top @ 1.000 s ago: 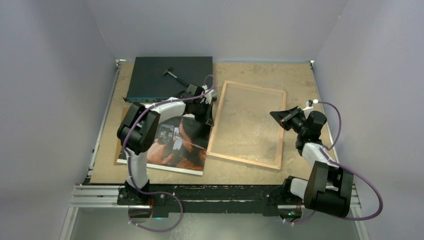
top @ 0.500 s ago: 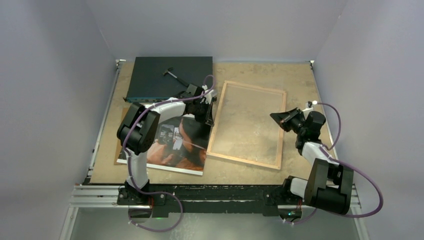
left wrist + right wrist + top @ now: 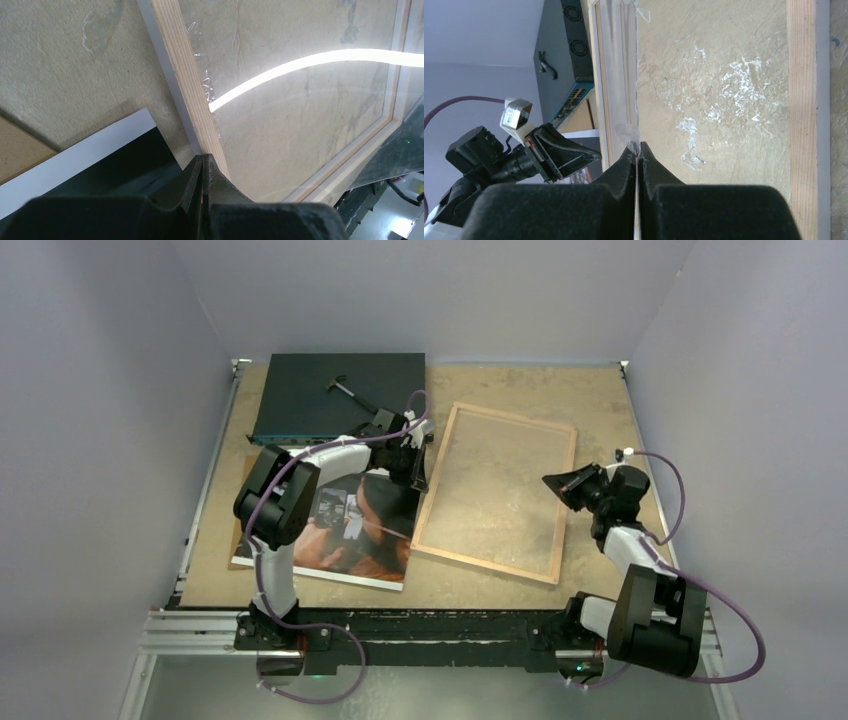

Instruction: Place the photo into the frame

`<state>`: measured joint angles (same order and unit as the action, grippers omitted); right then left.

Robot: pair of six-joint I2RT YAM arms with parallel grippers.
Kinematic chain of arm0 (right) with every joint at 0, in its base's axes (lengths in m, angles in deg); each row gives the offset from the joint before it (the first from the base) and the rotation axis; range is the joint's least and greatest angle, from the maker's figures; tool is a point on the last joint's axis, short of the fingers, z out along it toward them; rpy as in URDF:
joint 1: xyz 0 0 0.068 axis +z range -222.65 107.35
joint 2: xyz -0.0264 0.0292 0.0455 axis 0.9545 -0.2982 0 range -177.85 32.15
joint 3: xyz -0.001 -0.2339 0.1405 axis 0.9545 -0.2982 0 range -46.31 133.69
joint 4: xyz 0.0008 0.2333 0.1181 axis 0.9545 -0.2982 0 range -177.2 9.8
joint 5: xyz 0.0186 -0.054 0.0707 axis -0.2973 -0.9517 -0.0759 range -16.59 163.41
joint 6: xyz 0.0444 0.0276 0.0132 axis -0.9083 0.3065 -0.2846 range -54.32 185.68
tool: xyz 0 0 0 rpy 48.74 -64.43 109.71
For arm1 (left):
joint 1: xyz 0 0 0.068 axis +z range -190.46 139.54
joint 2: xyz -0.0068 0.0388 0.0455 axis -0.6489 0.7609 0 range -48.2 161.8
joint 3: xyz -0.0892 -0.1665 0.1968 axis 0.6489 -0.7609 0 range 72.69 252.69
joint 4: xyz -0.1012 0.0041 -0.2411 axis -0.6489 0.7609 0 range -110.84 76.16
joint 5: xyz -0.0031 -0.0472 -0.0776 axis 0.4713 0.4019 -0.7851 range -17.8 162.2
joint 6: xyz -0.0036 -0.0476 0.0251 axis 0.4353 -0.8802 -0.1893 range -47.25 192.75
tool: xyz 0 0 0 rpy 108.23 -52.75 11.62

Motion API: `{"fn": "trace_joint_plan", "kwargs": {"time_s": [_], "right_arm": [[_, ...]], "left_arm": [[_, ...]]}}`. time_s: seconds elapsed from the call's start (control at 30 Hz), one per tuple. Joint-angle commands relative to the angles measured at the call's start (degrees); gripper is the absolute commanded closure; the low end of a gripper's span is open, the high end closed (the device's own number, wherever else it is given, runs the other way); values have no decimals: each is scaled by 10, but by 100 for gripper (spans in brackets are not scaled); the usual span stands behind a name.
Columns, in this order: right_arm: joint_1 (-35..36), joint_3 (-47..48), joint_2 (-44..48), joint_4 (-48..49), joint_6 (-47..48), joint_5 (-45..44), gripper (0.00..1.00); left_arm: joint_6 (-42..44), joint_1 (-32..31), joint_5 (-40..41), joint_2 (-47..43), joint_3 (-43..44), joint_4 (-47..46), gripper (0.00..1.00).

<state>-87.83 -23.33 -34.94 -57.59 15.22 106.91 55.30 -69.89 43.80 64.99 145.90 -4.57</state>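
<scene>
Seeing frame (image 3: 487,563) lying flat centre-right, photo (image 3: 350,530) lying face-up just left of it. Seeing left gripper (image 3: 418,475) fully closed at frame's left rail, hold unclear; right gripper (image 3: 552,483) pinching clear sheet (image 3: 300,110) at right rail.

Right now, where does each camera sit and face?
Top view: above and behind, looking down at the table; left arm, right arm show.
Left wrist: rides the left arm, faces frame and photo; shut left claw shows.
Right wrist: rides the right arm, faces across the frame; shut right claw shows.
All share the frame.
</scene>
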Motion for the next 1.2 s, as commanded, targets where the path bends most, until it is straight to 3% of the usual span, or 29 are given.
{"fn": "trace_joint_plan", "kwargs": {"time_s": [0.0, 0.4, 1.0, 1.17], "right_arm": [[9, -20, -1, 9, -6, 31, 100], [17, -28, 26, 116, -39, 74, 100], [39, -30, 25, 67, 25, 17, 100], [49, -9, 22, 46, 51, 5, 83]], "left_arm": [[0, -15, 5, -1, -15, -4, 100], [0, -19, 2, 4, -13, -6, 100], [-2, -20, 6, 3, -14, -5, 100], [-2, -20, 12, -2, -16, -6, 100]]}}
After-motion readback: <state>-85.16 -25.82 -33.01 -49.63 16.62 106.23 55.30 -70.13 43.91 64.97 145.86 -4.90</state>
